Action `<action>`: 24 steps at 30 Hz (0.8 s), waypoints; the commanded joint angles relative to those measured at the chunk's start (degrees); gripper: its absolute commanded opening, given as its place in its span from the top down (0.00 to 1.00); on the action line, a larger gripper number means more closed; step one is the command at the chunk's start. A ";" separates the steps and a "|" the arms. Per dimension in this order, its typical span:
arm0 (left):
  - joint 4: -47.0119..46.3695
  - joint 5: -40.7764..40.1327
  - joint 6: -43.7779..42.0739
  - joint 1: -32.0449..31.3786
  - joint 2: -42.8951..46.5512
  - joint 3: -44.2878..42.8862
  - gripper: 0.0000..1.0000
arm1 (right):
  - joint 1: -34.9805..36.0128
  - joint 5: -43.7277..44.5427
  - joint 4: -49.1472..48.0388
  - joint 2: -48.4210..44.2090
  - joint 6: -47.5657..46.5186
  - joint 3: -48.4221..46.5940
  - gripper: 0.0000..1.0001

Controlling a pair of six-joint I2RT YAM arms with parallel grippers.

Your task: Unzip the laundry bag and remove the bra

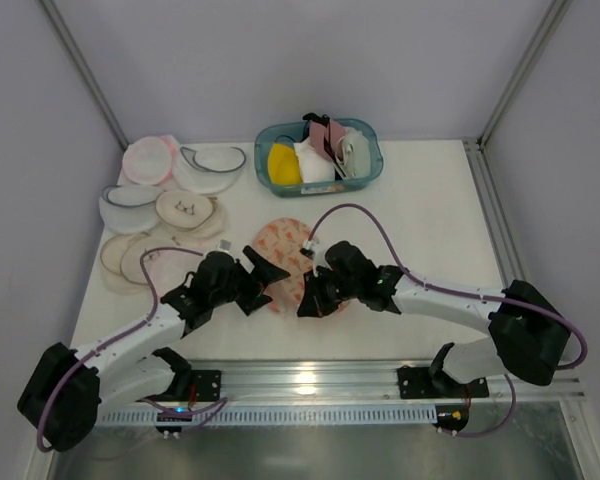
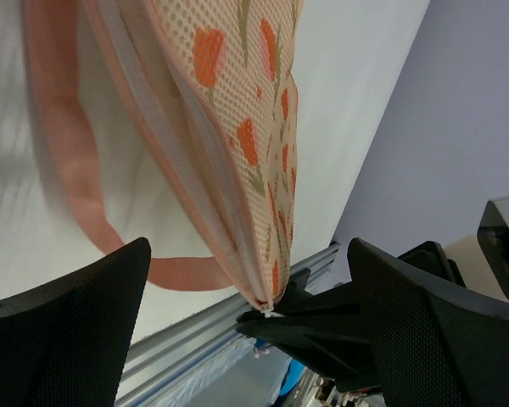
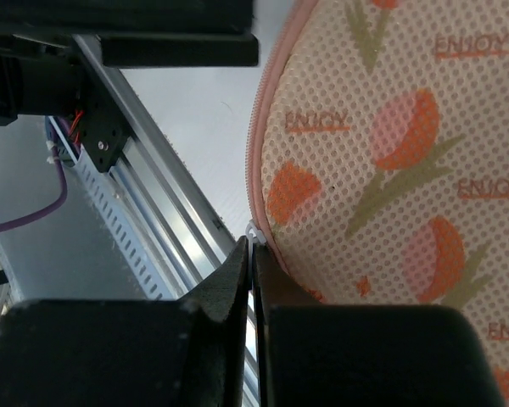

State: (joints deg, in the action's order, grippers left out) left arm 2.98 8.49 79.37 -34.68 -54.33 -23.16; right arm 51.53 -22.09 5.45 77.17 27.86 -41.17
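Observation:
The laundry bag (image 1: 286, 252), cream mesh with orange-pink flowers and pink zipper trim, lies mid-table with its near edge raised between both grippers. My right gripper (image 1: 310, 298) is shut on the small white zipper pull (image 3: 254, 230) at the bag's pink edge (image 3: 259, 144). In the left wrist view its black tips pinch the pull (image 2: 270, 311) at the bag's (image 2: 254, 127) lowest corner. My left gripper (image 1: 263, 280) is open, its fingers (image 2: 68, 331) wide on either side of the bag and not touching it. A pink band (image 2: 64, 170) hangs from the bag. The bra is hidden.
A teal basket (image 1: 369, 172) with a yellow garment (image 1: 283, 163) and other laundry stands at the back. Round white, pink and beige mesh pouches (image 1: 185, 212) lie at the left. An aluminium rail (image 1: 310, 375) runs along the near edge.

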 commanded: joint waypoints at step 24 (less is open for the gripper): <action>-19.77 1.26 -0.88 -1.01 -22.22 -8.40 1.00 | 2.70 6.08 5.18 -3.51 -2.02 -1.38 0.96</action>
State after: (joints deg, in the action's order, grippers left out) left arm -13.93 10.04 80.47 -37.78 -75.94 -28.97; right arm 53.58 -19.03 6.52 76.12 27.05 -43.51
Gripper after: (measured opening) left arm 0.022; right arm 0.039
